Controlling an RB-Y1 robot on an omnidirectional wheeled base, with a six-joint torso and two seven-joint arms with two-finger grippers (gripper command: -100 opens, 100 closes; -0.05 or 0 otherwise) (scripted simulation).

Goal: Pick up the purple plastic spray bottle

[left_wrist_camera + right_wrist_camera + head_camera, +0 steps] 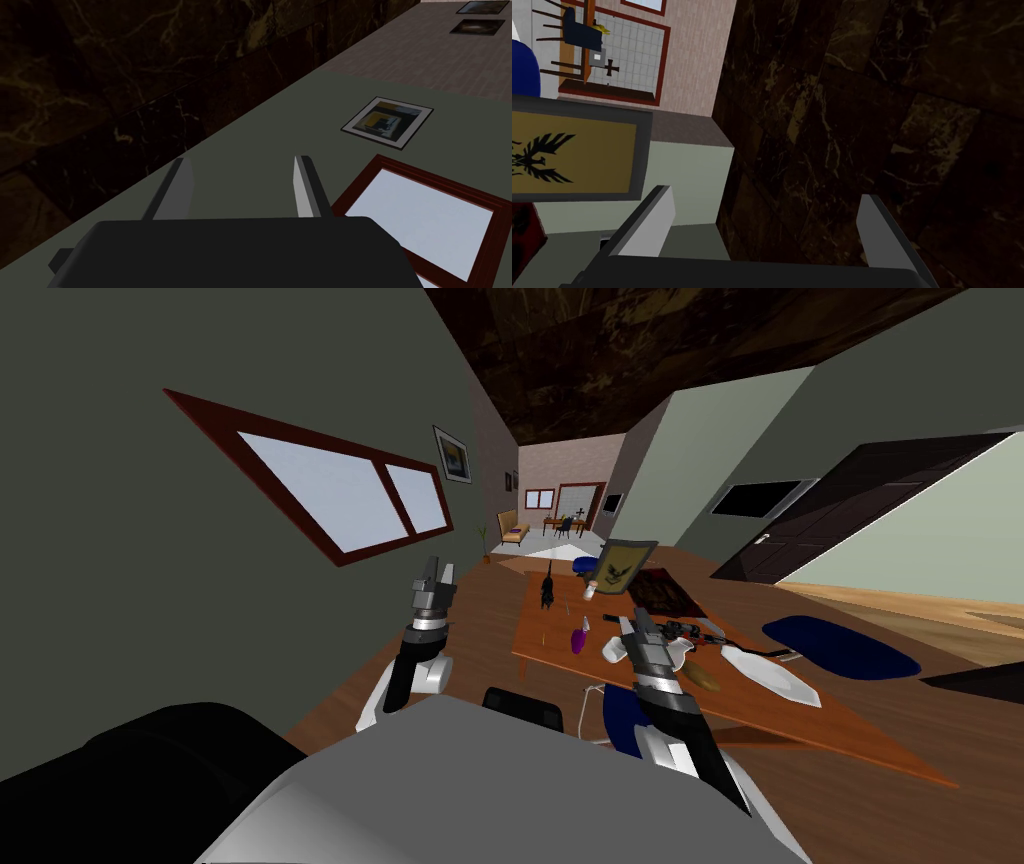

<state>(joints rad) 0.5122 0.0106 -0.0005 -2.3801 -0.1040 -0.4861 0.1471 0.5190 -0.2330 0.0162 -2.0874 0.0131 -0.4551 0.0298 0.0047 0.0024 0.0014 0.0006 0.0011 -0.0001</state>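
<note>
Head view: purple spray bottle (578,640) on table (800,728).

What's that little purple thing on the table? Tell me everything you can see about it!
It is a small purple bottle with a pale spray top that seems to point up. It stands on the brown table, towards the table's side on my left, apart from the other things there. Only the table touches it. My right gripper is beside it, open, not holding it. It is too small to tell more.
</note>
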